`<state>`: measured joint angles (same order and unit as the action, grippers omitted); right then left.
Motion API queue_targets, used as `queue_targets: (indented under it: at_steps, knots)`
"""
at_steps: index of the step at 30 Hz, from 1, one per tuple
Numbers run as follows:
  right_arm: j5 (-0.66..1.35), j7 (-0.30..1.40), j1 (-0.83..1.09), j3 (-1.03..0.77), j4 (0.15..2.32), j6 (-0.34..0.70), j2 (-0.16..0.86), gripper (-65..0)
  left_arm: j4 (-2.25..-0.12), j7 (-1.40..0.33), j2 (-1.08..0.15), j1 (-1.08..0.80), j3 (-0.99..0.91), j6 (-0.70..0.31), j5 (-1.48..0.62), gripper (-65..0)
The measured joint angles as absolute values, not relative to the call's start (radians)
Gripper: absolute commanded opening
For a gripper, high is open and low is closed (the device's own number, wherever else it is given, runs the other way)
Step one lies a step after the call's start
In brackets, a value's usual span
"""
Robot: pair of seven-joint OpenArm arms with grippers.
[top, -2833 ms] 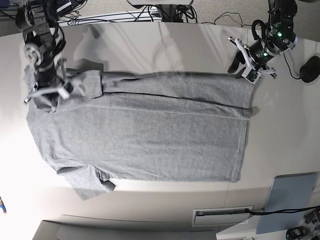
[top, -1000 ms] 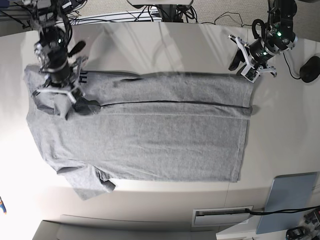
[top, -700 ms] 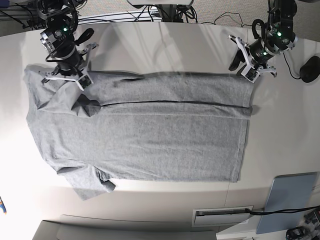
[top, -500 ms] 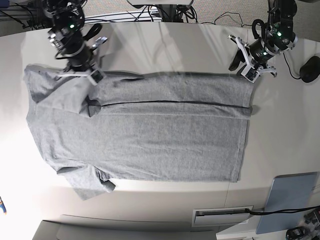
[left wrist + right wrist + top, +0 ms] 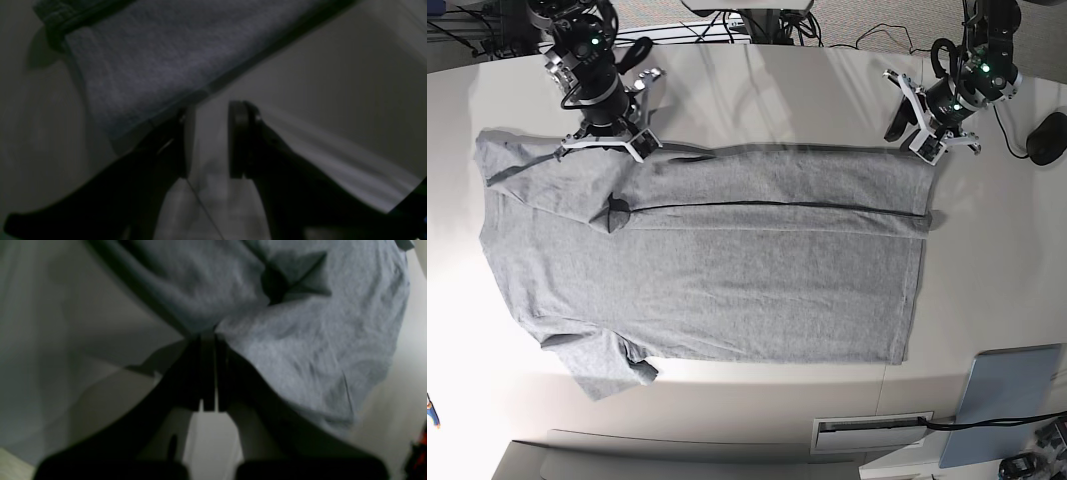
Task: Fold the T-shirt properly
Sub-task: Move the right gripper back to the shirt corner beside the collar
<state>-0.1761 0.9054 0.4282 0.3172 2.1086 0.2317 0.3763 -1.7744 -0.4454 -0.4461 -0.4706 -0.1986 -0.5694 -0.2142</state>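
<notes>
The heather-grey T-shirt (image 5: 727, 270) lies flat on the white table (image 5: 777, 90), plain side up, neck end to the left. Its far long edge is folded over into a band. My right gripper (image 5: 607, 148) is at the far edge near the upper sleeve. In the right wrist view it (image 5: 208, 340) is shut, with its tips pinching the fold edge of the T-shirt (image 5: 300, 350). My left gripper (image 5: 912, 138) hovers at the far hem corner. In the left wrist view it (image 5: 208, 136) is open and empty beside the T-shirt's hem (image 5: 150, 56).
A grey-blue pad (image 5: 1007, 395) lies at the near right corner. A black mouse (image 5: 1049, 135) sits at the right edge. Cables (image 5: 727, 25) run behind the table. A white slotted panel (image 5: 872, 432) is below the front edge.
My right gripper has moved right and toward the far edge, drawing the upper sleeve out so that it lies flatter. The left arm has stayed put.
</notes>
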Motion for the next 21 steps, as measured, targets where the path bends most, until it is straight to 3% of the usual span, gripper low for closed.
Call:
queue_targets:
  at_steps: [6,20,21]
  knots:
    - [-0.175,0.901,0.389,0.318,2.109,0.232,0.31,-65.0,-1.774,-0.445,-0.447,-0.471,-0.199,-0.57,-0.214,-49.7]
    - [-0.184,0.901,0.385,0.318,2.109,0.255,0.307,-65.0,-1.774,-0.445,-0.447,-0.471,-0.199,-0.57,-0.214,-49.7]
    - [-0.183,0.901,0.385,0.318,2.109,0.255,0.307,-61.6,-1.774,-0.445,-0.447,-0.471,-0.199,-0.569,-0.214,-49.7]
